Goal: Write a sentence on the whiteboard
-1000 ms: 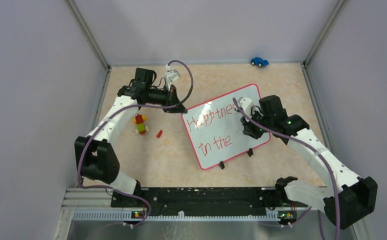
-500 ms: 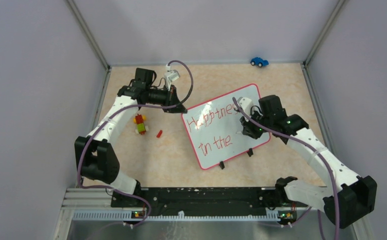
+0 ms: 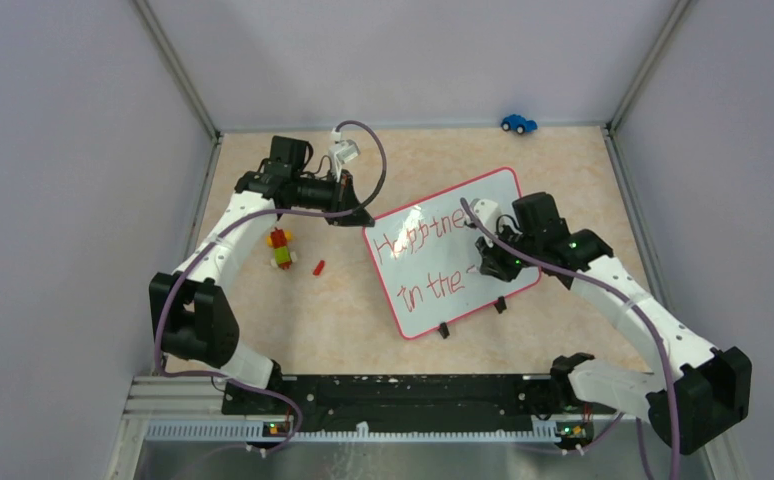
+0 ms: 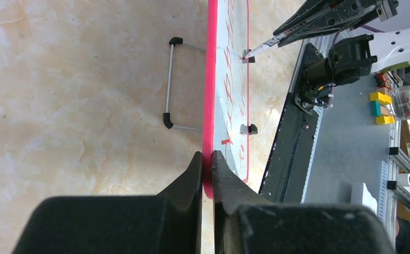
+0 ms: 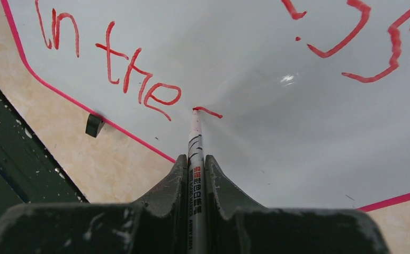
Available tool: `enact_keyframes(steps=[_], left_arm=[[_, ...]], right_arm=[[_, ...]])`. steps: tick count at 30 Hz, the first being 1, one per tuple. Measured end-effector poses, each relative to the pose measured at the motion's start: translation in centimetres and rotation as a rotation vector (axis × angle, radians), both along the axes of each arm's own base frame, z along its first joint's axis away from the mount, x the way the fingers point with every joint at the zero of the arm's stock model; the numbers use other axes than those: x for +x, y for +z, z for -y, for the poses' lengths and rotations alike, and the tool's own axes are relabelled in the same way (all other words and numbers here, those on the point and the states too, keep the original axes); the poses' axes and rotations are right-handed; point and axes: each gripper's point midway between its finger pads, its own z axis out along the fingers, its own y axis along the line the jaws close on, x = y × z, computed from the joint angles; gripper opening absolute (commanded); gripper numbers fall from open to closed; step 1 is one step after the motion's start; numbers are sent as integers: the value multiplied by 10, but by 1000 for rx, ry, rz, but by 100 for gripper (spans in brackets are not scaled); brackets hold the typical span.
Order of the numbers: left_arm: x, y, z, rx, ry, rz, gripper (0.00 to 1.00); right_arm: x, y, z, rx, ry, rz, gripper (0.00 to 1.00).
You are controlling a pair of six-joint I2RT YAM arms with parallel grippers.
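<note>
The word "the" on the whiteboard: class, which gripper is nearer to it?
Right. The right gripper holds a marker whose tip touches the whiteboard just beside that word; the left gripper clamps the frame at a corner, farther off.

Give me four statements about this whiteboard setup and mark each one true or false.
1. The left fingers clamp the pink frame of the whiteboard. True.
2. The right fingers hold an eraser. False: they hold a marker, its tip on the board.
3. The lower line of the sentence reads "in the". True.
4. The blue toy car sits on the whiteboard. False: it stands on the table near the far wall, apart from the board.
</note>
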Motion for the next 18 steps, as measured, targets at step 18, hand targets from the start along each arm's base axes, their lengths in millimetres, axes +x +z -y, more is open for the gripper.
enact_keyframes(steps=[18], left_arm=[[0,-1,0,0,-1,-3,0]], right_arm=[[-14,-19,10,-47,14,-44,0]])
